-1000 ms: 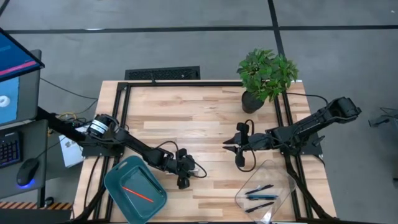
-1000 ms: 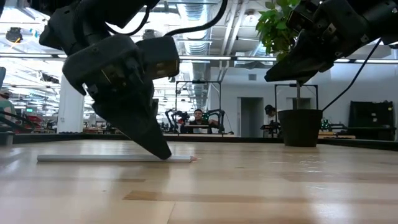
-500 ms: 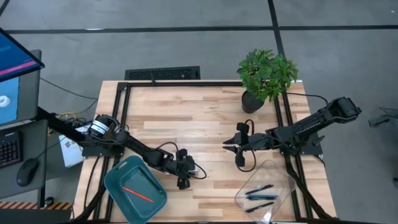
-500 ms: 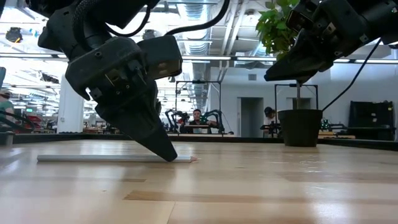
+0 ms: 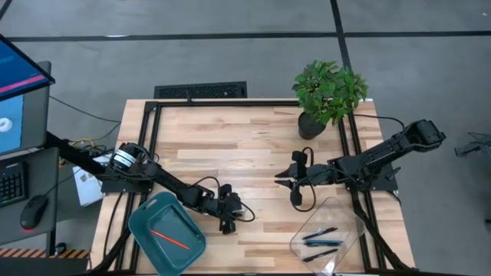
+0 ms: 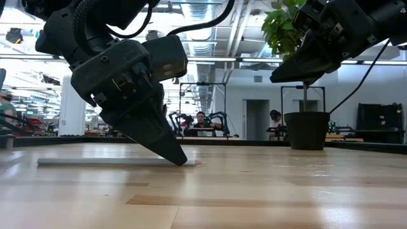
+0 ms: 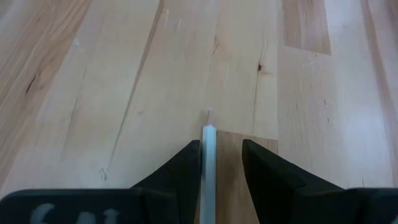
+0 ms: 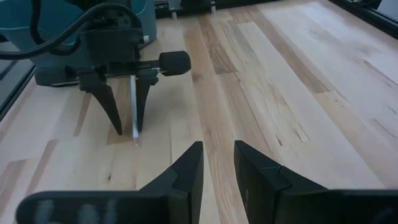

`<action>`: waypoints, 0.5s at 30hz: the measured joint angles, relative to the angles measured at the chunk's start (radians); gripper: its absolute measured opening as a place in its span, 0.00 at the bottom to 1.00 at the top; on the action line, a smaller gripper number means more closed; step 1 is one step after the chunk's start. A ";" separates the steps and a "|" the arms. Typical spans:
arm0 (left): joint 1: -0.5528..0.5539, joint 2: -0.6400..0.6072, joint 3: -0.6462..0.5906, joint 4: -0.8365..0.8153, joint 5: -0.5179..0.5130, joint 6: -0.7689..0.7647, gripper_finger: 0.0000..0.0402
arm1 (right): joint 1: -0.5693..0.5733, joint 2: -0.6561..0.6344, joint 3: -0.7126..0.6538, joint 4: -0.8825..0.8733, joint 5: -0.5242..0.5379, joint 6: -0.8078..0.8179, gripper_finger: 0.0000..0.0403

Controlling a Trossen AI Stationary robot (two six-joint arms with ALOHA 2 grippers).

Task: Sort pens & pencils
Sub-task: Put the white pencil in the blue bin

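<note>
Pale planked wood table [image 5: 245,138] with a black frame. The left gripper [image 6: 175,156] is down at the tabletop, its narrow-set dark wedge fingers straddling one slim pale pencil [image 7: 208,168] lying flat; whether they pinch it I cannot tell. One orange pencil [image 5: 169,239] lies in the teal tray [image 5: 146,222] beside it. Three dark pens [image 5: 319,244] sit in the clear bin [image 5: 345,211] by the hovering right gripper [image 5: 295,198], fingers slightly apart.

Two dark arms, each ending in a two-fingered hand

We see both arms built of matte black jointed links; the left arm [image 5: 165,184] carries a silver ring with dark bands near its base, and a thin black cable loops out beside its left hand [image 5: 227,224]. That hand has a boxy black body tapering to wedge-shaped fingers [image 6: 166,150]. The right arm [image 5: 383,153] is all black, with a black cable arching from behind it, and its right hand [image 5: 281,179] has pointed black fingers.
</note>
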 joint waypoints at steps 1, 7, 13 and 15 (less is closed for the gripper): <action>0.000 0.000 0.000 0.001 0.000 0.000 0.28 | 0.000 0.000 0.000 0.000 0.000 0.000 0.28; 0.001 0.015 0.000 0.002 -0.013 0.011 0.28 | 0.000 0.000 0.000 0.000 0.000 0.000 0.28; 0.002 0.053 0.004 0.036 -0.023 -0.001 0.28 | 0.000 0.000 -0.001 -0.001 0.000 0.000 0.28; 0.002 0.054 0.003 0.043 -0.024 -0.001 0.28 | 0.000 0.000 -0.001 -0.001 0.000 0.000 0.28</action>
